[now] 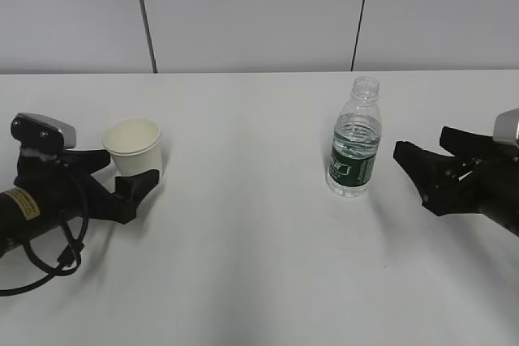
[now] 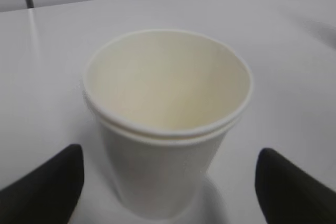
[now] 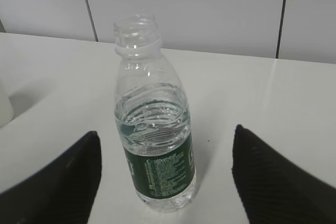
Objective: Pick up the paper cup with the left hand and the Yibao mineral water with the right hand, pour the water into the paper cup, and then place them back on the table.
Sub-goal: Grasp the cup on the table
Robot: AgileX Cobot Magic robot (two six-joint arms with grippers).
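A wide white table [image 1: 259, 265] carries everything here. The left hand [image 1: 122, 176] lies low at the left side, its jaws spread apart on either side of the paper cup [image 1: 135, 147], not pinching it. The right hand [image 1: 422, 172] sits at the right with jaws apart, near the water bottle [image 1: 355, 142] but clear of it. The bottle stands upright, capless, partly filled. The cup stands upright too, well apart from the bottle.
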